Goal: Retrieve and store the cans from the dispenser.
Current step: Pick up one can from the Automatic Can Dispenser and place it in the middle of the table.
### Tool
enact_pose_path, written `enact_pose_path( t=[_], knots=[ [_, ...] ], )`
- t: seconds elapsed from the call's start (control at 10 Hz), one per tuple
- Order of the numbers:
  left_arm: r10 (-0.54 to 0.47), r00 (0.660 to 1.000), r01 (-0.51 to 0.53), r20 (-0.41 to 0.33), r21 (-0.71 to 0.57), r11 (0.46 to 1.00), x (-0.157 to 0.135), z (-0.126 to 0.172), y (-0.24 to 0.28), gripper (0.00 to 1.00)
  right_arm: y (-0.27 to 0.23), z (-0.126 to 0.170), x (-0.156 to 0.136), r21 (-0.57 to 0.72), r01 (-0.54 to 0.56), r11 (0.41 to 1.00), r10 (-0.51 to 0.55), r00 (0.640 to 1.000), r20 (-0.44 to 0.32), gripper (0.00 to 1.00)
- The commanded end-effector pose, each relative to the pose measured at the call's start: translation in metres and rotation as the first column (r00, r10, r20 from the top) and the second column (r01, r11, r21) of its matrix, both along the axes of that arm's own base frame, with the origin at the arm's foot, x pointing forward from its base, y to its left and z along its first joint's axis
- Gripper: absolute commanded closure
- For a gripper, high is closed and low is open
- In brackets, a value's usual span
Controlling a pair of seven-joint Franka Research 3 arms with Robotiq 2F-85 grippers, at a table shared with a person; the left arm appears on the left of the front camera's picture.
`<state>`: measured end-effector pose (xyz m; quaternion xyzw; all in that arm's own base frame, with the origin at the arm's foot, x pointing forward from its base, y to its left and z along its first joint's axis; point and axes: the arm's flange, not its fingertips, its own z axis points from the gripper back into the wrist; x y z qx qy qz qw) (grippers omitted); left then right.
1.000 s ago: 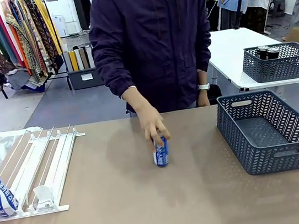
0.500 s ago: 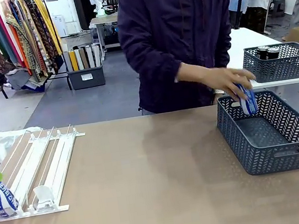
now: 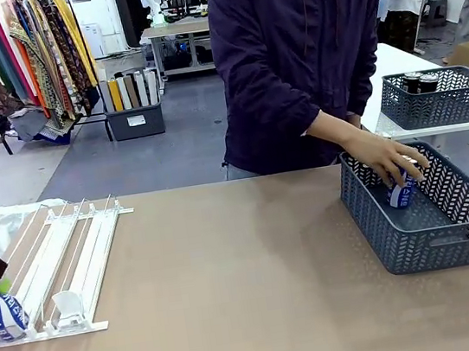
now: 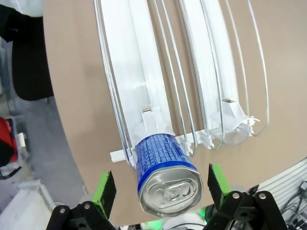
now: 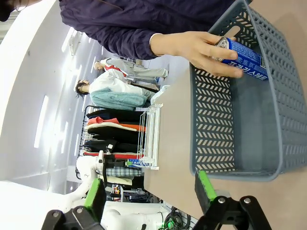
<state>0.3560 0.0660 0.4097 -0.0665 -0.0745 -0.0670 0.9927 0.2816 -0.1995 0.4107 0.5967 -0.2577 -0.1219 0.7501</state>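
- Two tools, left tool (image 4: 160,187) and right tool (image 5: 149,194), gape released.
- Glossy cylindrical can (image 4: 165,175) sits between the left tool's jaws, untouched, at the white wire dispenser (image 4: 144,72)'s lip.

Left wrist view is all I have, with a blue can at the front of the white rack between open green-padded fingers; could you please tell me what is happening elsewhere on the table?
Observer: At the table's right side, the person's hand holds a blue-and-white can inside the grey basket.
Operator: Thank you. How does the right gripper stand?
Observer: The right gripper is open with nothing between its pads, looking at that basket from outside it.
Operator: Are any cans stored somewhere else?
Observer: Yes, a second grey basket on the white table behind the person's side holds dark cans.
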Motion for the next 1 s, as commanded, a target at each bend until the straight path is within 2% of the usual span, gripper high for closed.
enact_pose_path(
  t=[0.0,0.4,0.6,0.9],
  knots=[
    [-0.013,1.000,0.013,0.013,-0.010,1.000,-0.0064,-0.0113,-0.0022,0.00,-0.0007,0.0038,-0.0013,0.004,-0.004,1.000,0.004,1.000,0.000,0.00],
    [-0.029,1.000,0.029,0.002,0.002,1.000,-0.0083,-0.0153,-0.0051,0.00,-0.0007,0.0038,-0.0013,0.004,-0.004,1.000,0.004,1.000,0.000,0.00],
    [-0.042,0.999,0.042,-0.004,0.012,0.999,-0.0081,-0.0158,-0.0067,1.00,-0.0007,0.0038,-0.0013,0.004,-0.004,1.000,0.004,1.000,0.000,0.00],
    [-0.043,0.999,0.043,-0.009,0.017,0.999,-0.0087,-0.0154,-0.0078,1.00,-0.0007,0.0038,-0.0013,0.004,-0.004,1.000,0.004,1.000,0.000,0.00]
  ],
)
